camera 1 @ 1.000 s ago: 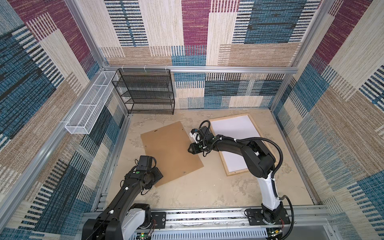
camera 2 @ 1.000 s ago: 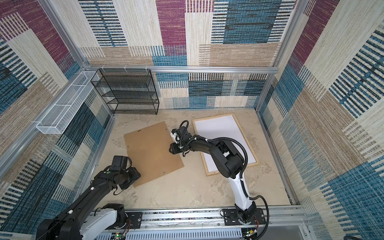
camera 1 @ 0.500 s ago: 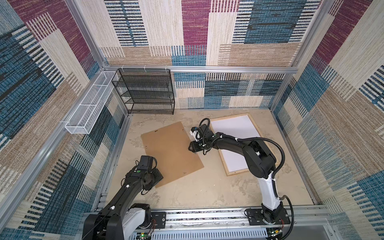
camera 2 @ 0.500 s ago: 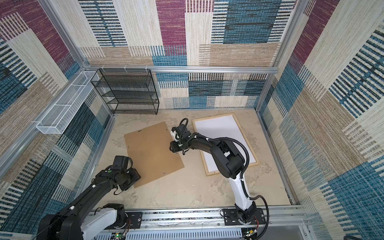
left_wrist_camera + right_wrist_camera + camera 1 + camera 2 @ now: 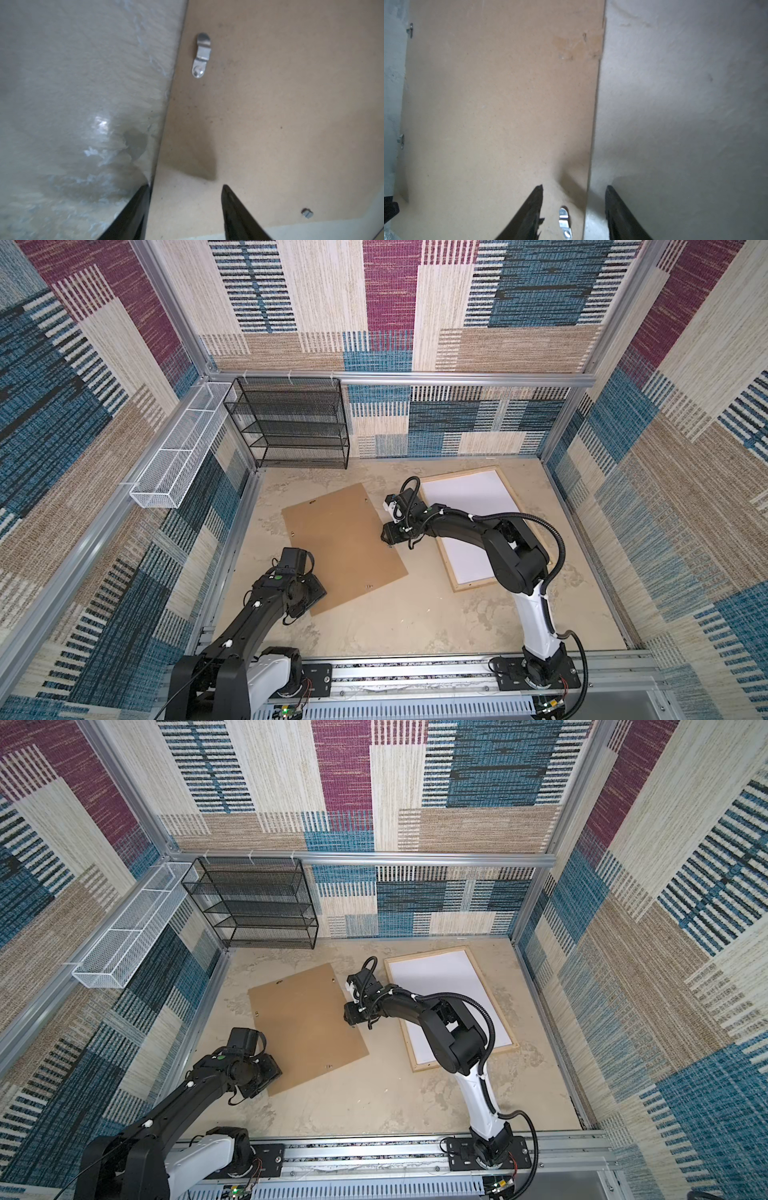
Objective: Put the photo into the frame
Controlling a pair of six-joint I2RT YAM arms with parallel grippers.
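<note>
The frame (image 5: 457,475) (image 5: 428,953), thin pale wood, lies flat at the right of the floor. A plain white sheet (image 5: 469,502) (image 5: 436,977) fills it; no printed side shows, so I cannot tell whether it is the photo. A brown backing board (image 5: 345,539) (image 5: 303,1027) lies to its left. My left gripper (image 5: 313,595) (image 5: 268,1073) (image 5: 185,187) is open, its jaws straddling the board's near-left edge. My right gripper (image 5: 388,537) (image 5: 349,1017) (image 5: 574,187) is open astride the board's right edge, and its arm reaches over the frame.
A black mesh shelf (image 5: 291,423) stands against the back wall. A white wire basket (image 5: 178,456) hangs on the left wall. Small metal turn clips (image 5: 200,56) (image 5: 564,222) sit on the board near its edges. Patterned walls enclose the floor.
Nothing has visibly changed beyond a very slight shift of both arms at the board's edges.
</note>
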